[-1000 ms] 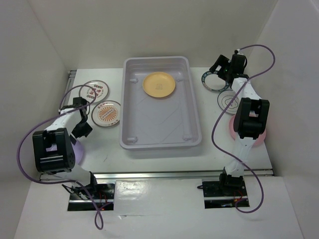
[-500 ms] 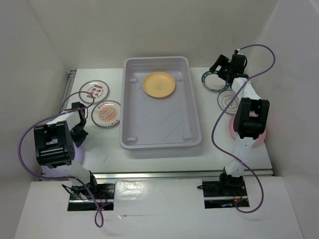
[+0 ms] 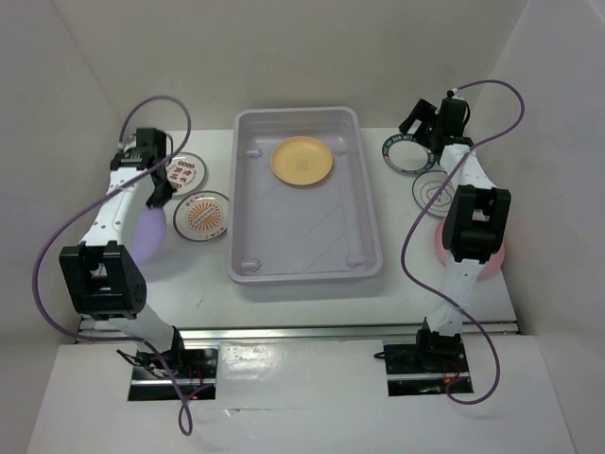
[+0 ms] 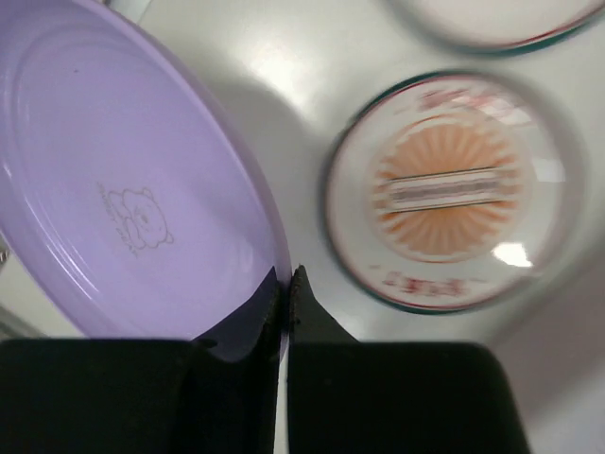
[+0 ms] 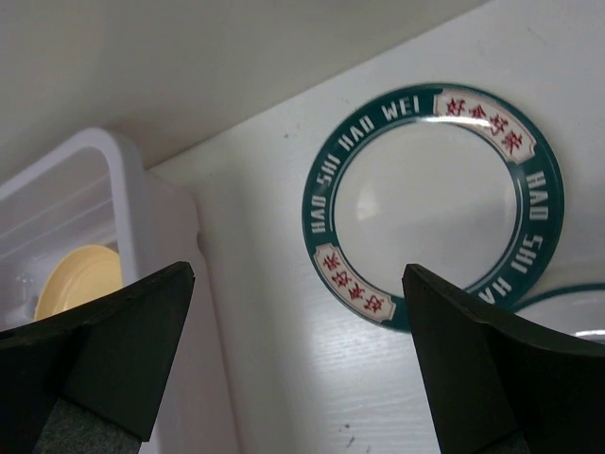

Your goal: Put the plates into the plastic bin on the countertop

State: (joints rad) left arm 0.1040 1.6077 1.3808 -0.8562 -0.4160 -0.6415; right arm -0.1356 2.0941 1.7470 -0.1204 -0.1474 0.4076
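My left gripper (image 3: 156, 196) is shut on the rim of the lavender plate (image 3: 148, 233), which hangs tilted above the countertop (image 3: 198, 274). The left wrist view shows the fingertips (image 4: 286, 280) pinching the lavender plate (image 4: 132, 189) at its edge, with the sunburst plate (image 4: 444, 189) below. The plastic bin (image 3: 369, 236) holds the yellow-orange plate (image 3: 302, 161). My right gripper (image 5: 295, 274) is open above the far edge of the green-rimmed plate (image 5: 435, 203).
The sunburst plate (image 3: 201, 216) and the red-marked plate (image 3: 181, 172) lie left of the bin. Right of it lie the green-rimmed plate (image 3: 408, 154), the line-drawing plate (image 3: 435, 192) and a pink plate (image 3: 492, 253) partly under the right arm. White walls stand close on three sides.
My left gripper closed on the lavender plate, then lifted it off the near-left countertop and swung it toward the far left. The right arm has stayed still.
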